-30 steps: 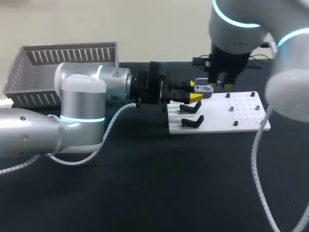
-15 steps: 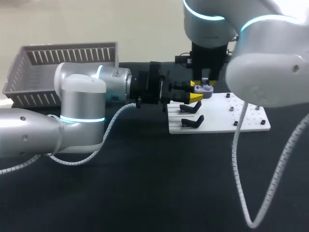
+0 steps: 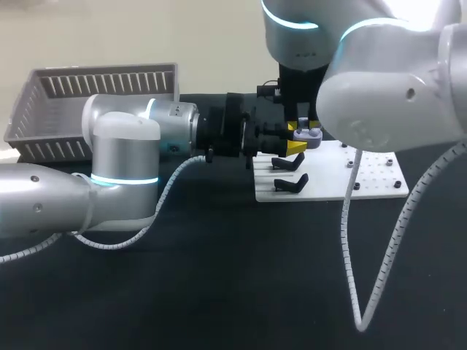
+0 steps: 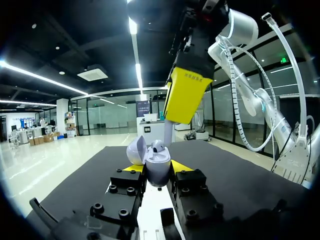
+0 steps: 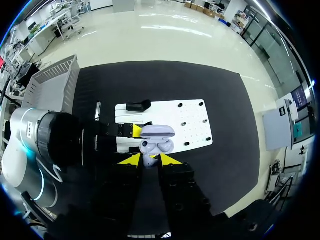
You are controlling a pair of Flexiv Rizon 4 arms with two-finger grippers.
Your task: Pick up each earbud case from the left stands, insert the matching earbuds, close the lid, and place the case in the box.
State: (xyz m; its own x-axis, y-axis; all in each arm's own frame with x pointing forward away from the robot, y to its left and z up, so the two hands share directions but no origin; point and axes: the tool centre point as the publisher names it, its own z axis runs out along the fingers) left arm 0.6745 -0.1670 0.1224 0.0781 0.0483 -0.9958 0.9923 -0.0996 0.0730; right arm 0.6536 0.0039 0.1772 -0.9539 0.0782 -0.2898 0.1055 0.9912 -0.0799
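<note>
Presently: left arm (image 3: pixel 73 197), entering from 9 o'clock and lying level over the table (image 3: pixel 219 292); unmoved in the last second. Left gripper (image 3: pixel 295 138): clamped from both sides on the open case (image 3: pixel 308 135), which is held just above the 10 o'clock corner of the white board (image 3: pixel 372 182); no shift. Stands (image 3: pixel 288 162): two, black, both vacant, on the board at the case's 6 o'clock. Right gripper (image 5: pixel 149 159): pinched on one earbud (image 5: pixel 149 160). It has slid across from the case's 3 o'clock side to hang directly over it, the arm's bulk following toward 9 o'clock. Judgement: this is the insertion step, the bud lined up but not yet seen seated; lid-closing and delivery are outstanding. Farthest: basket (image 3: pixel 95 84), at 10 o'clock on the table, with no case visible in it. Views compared: the head view gives basket and stands, but the right arm masks where bud meets case. The left wrist view, side-on, shows the lid (image 4: pixel 136 150) tilted back and the bud hanging from a yellow finger down to the case mouth. The right wrist view, looking straight down, shows both wells and the bud near the case's edge opposite the lid; whether the wells are filled cannot be told.
</note>
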